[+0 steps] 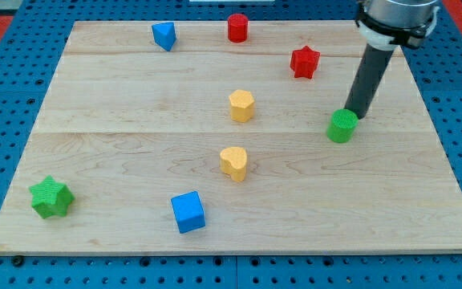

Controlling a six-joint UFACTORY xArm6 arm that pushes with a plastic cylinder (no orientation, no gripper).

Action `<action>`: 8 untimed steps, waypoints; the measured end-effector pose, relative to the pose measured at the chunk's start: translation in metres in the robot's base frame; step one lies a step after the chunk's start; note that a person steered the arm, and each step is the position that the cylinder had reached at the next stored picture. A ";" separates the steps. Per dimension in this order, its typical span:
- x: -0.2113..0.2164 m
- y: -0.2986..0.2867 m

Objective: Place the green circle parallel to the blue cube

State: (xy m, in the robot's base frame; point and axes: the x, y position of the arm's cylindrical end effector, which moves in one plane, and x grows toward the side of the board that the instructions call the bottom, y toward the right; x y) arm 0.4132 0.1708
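The green circle is a short green cylinder at the view's right, about mid-height on the wooden board. The blue cube lies near the view's bottom, left of centre. My tip is the lower end of a dark rod coming down from the view's top right. It sits at the green circle's upper right edge, touching it or nearly so.
A blue triangular block and a red cylinder lie near the view's top. A red star is at upper right. A yellow hexagon and a yellow heart-like block sit mid-board. A green star is at lower left.
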 end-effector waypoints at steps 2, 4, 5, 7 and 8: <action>0.027 -0.033; 0.034 -0.044; 0.045 -0.046; 0.077 -0.062; 0.109 -0.063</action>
State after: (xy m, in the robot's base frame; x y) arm 0.5226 0.1078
